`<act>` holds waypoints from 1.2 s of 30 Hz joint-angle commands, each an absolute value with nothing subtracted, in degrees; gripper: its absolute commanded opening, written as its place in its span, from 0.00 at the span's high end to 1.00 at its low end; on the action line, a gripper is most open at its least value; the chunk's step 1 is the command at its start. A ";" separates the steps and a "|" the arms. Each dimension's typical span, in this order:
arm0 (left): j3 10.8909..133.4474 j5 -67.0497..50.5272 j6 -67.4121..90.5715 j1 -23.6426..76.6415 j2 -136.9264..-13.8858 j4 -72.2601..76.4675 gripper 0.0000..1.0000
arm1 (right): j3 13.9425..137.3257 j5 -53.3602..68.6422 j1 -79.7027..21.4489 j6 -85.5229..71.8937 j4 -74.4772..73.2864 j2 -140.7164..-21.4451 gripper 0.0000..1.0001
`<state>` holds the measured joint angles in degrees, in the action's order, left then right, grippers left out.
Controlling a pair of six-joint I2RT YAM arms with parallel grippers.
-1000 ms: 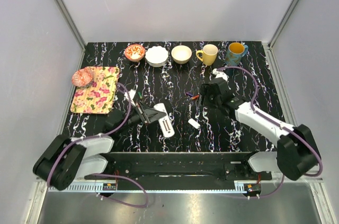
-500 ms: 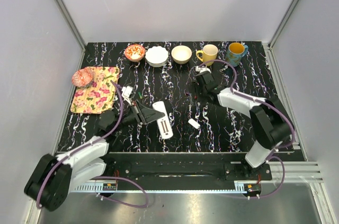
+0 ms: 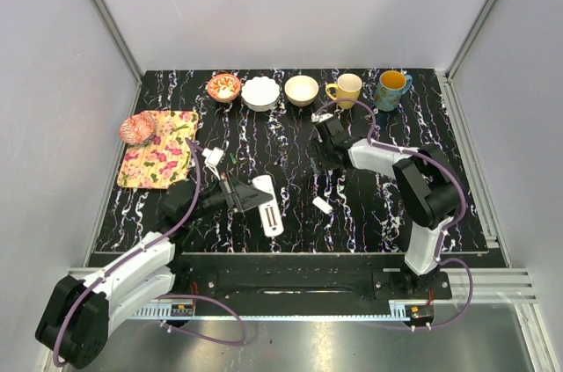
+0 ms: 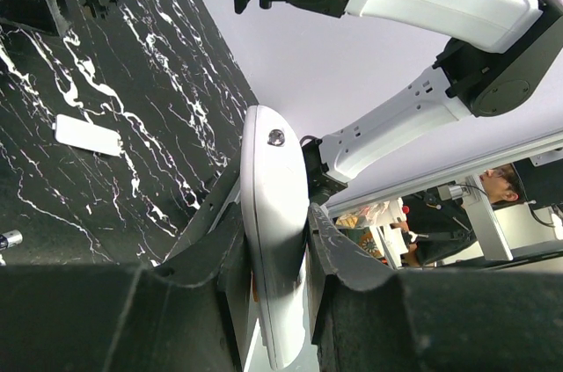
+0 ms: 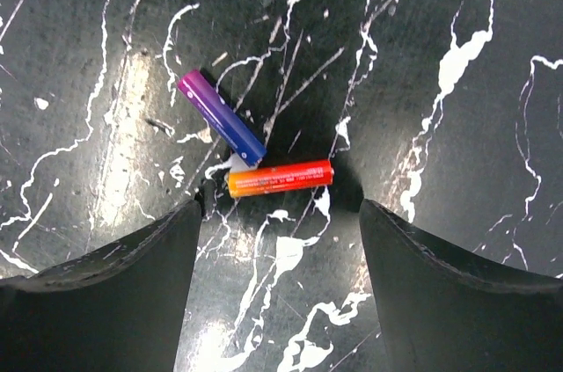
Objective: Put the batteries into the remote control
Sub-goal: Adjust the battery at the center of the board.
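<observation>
Left arm [image 3: 145, 253] stretched low across the table, left gripper [image 3: 248, 193] turned sideways, fingers [image 4: 341, 258] clamped on the remote control [image 4: 273, 214]. Right arm [image 3: 420, 192] folded at the elbow, forearm reaching left toward table centre. Right gripper [image 5: 277, 214] points down at a tilt, jaws spread wide, holding nothing.

Remote control [image 4: 273, 249] in left claw [image 4: 274, 200]

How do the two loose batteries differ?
The purple battery shades purple to blue; the orange battery shades orange to red. The purple battery lies diagonally, the orange battery almost level in the right wrist view. Both are slim cylinders of like size, flat on the table, ends nearly touching.
</observation>
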<state>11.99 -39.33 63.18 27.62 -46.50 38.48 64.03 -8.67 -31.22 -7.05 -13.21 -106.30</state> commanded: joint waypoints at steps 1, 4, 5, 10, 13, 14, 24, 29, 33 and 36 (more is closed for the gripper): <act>12.39 -39.46 63.37 27.25 -47.20 42.45 1.00 | 67.23 -9.05 -31.11 -3.87 -13.89 -108.54 0.22; 12.57 -39.20 63.19 27.25 -46.93 42.10 1.00 | 68.02 -8.00 -30.76 -3.60 -13.97 -109.60 0.23; 12.66 -39.03 63.11 27.25 -46.67 41.93 1.00 | 68.72 -8.00 -30.59 -3.60 -14.24 -109.95 0.24; 12.57 -38.85 62.58 27.25 -45.62 40.87 1.00 | 69.70 -6.95 -30.06 -3.69 -14.94 -111.18 0.28; 12.31 -38.23 62.31 27.33 -45.18 40.60 1.00 | 69.52 -5.98 -29.80 -4.04 -14.94 -111.45 0.34; 12.04 -38.23 62.49 27.25 -45.26 41.82 1.00 | 69.43 -5.80 -29.79 -4.22 -14.94 -111.62 0.35; 10.72 -38.15 63.63 27.25 -45.53 44.03 1.00 | 68.64 -5.98 -29.71 -5.71 -15.29 -111.88 0.47; 10.37 -37.88 63.81 27.25 -45.70 44.47 1.00 | 68.20 -6.59 -29.71 -6.41 -15.64 -111.71 0.54; 9.93 -37.53 63.72 27.25 -45.88 45.00 1.00 | 67.77 -7.29 -29.79 -8.16 -15.91 -111.36 0.64; 9.76 -37.35 63.72 27.25 -45.97 45.09 1.00 | 66.37 -7.91 -29.71 -11.14 -15.47 -109.87 0.74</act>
